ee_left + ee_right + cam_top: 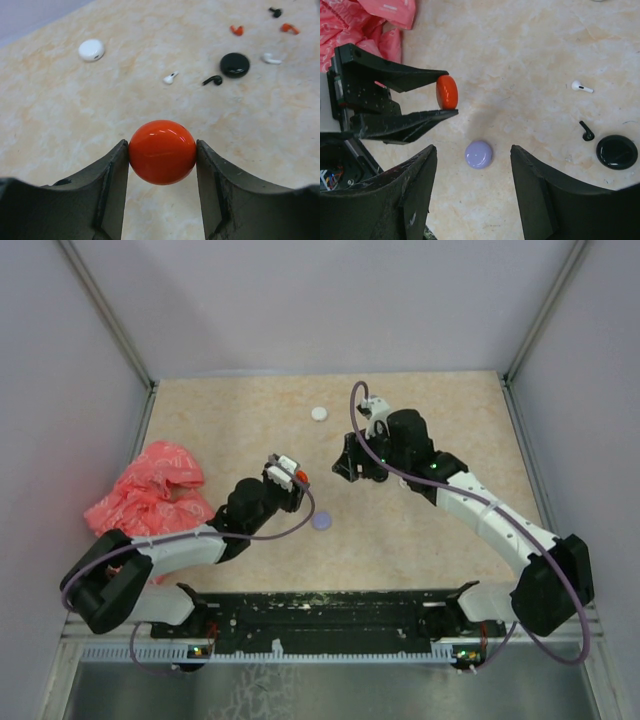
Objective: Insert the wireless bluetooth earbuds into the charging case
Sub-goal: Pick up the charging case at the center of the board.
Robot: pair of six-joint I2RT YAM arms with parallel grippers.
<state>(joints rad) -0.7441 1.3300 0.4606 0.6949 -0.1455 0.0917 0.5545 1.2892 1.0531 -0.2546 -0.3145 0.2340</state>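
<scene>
My left gripper point(162, 159) is shut on a round red charging case point(162, 152), held above the table point(60, 115); the same case point(447, 92) shows between those fingers in the right wrist view. My right gripper point(472, 147) hangs open farther back than a lilac case point(479, 154) lying on the table, touching nothing. Loose earbuds lie ahead of the left gripper: a white one point(170, 78), a black one point(212, 80), another white one point(271, 59), two red ones point(236, 30) point(290, 28) and a black one point(274, 11). From above, the left gripper point(298, 478) and right gripper point(351, 466) face each other.
A black case point(235, 65) sits among the earbuds and a white case point(319, 413) lies farther back. A crumpled pink bag point(150, 490) lies at the left edge beside the left arm. Grey walls enclose the table on three sides.
</scene>
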